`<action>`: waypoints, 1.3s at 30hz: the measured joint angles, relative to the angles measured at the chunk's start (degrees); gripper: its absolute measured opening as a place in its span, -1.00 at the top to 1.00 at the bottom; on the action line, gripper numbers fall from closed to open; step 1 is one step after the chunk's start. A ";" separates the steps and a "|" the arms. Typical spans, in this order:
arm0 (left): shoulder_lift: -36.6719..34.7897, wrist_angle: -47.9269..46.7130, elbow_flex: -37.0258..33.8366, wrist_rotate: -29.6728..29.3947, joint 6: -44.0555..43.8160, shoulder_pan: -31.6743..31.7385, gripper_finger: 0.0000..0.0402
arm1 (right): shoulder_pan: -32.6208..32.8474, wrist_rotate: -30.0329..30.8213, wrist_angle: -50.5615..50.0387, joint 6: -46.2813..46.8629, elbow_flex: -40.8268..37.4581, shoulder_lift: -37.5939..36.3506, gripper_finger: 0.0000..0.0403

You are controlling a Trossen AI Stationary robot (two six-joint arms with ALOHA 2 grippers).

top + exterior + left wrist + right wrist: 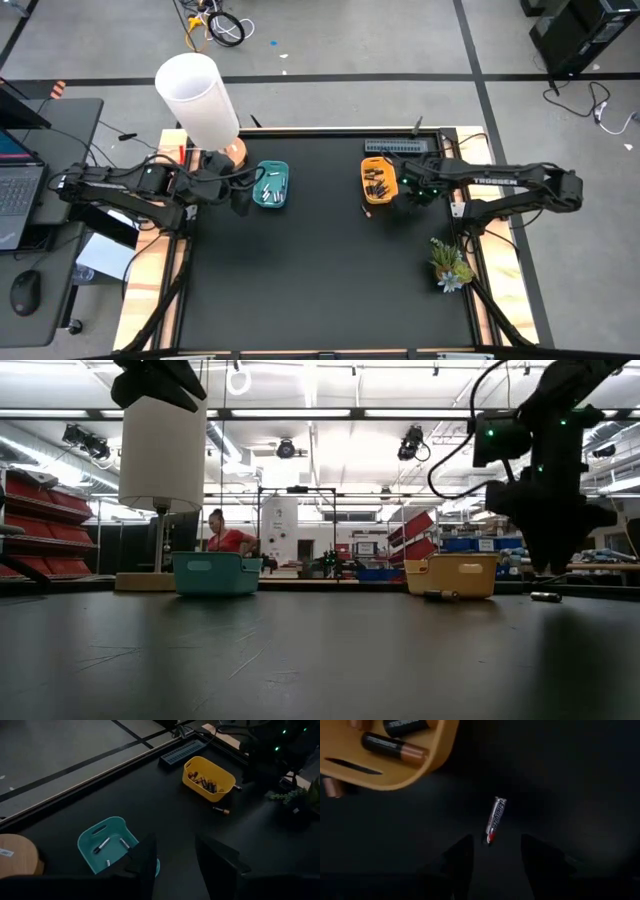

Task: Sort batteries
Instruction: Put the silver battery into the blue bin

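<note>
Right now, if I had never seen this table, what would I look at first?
Probably the two bright trays on the dark table: a teal tray near the left arm and a yellow tray near the right arm, both holding little batteries. Then the tall white cylinder at the table's far left corner. One silver battery lies loose just ahead of the right gripper, whose fingers are open.

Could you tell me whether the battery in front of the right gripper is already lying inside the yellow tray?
No, the silver battery lies on the black table, apart from the yellow tray and just ahead of the open right gripper.
</note>
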 joint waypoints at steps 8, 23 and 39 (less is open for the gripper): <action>-0.01 0.05 0.00 0.55 -0.18 0.00 0.27 | 1.48 1.48 7.53 1.56 -3.77 3.10 0.16; 0.00 0.01 0.00 2.42 -0.39 0.00 0.27 | 8.19 3.34 10.48 0.99 -4.41 10.18 0.76; 0.49 -0.62 0.00 8.25 -1.60 0.10 0.27 | 12.81 -5.37 18.87 4.48 1.77 10.60 0.91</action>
